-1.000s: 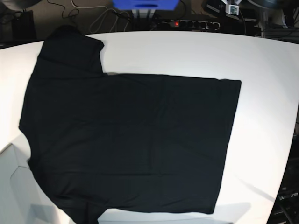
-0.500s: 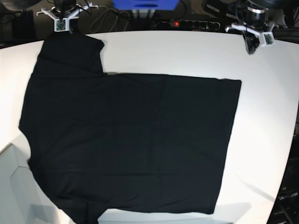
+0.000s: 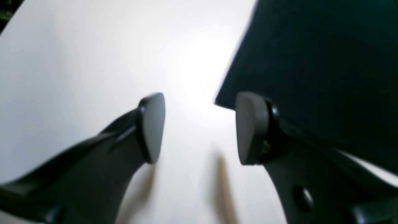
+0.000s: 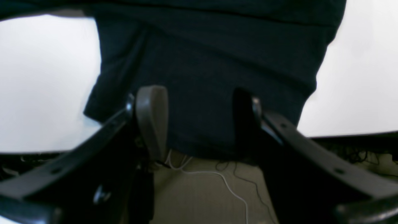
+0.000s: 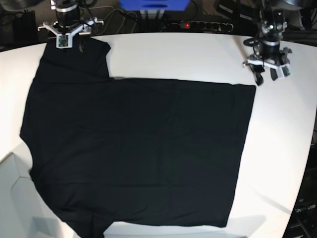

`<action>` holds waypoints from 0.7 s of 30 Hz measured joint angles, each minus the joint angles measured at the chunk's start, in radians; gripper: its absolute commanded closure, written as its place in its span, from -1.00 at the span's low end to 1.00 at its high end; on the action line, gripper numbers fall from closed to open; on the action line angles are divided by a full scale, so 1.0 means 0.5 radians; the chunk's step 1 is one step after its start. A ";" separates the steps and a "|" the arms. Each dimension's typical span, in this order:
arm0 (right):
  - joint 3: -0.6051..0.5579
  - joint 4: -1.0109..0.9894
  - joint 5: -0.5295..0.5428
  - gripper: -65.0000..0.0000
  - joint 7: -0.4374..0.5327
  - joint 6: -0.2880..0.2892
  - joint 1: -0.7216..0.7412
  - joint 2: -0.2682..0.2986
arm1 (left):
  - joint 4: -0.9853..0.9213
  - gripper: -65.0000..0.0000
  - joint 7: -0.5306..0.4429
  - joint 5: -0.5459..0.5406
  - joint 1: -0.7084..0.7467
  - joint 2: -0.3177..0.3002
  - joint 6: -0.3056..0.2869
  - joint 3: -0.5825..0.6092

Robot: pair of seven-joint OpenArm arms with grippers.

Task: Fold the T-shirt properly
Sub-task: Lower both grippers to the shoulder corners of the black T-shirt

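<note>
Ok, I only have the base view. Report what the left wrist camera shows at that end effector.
Observer: The left end effector is open, with mostly bare table between its pads. The T-shirt corner lies just beside one pad, between them.
Operator: Now give me the right wrist view.
Observer: The right end effector is open above the sleeve, with black cloth showing between its pads.
Operator: Check the table's edge there.
Observer: The sleeve's hem reaches that edge. Past it, a white cable lies on the floor.
</note>
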 measured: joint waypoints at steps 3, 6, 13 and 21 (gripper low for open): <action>0.000 0.000 0.000 -0.04 0.001 0.000 0.010 -0.001 | -0.134 -0.08 -0.025 -0.001 -0.137 -0.002 -0.025 0.044; 0.000 -0.001 0.001 -0.04 0.000 0.000 0.005 -0.001 | -0.230 -0.07 -0.003 0.002 -0.214 0.001 -0.197 0.085; 0.001 -0.008 0.000 -0.04 -0.001 0.000 0.005 0.001 | -0.381 -0.07 -0.040 0.008 -0.284 0.004 -0.202 0.120; 0.002 -0.008 0.000 -0.05 0.000 0.000 0.005 -0.004 | -0.481 -0.06 -0.099 0.010 -0.340 -0.002 -0.210 0.121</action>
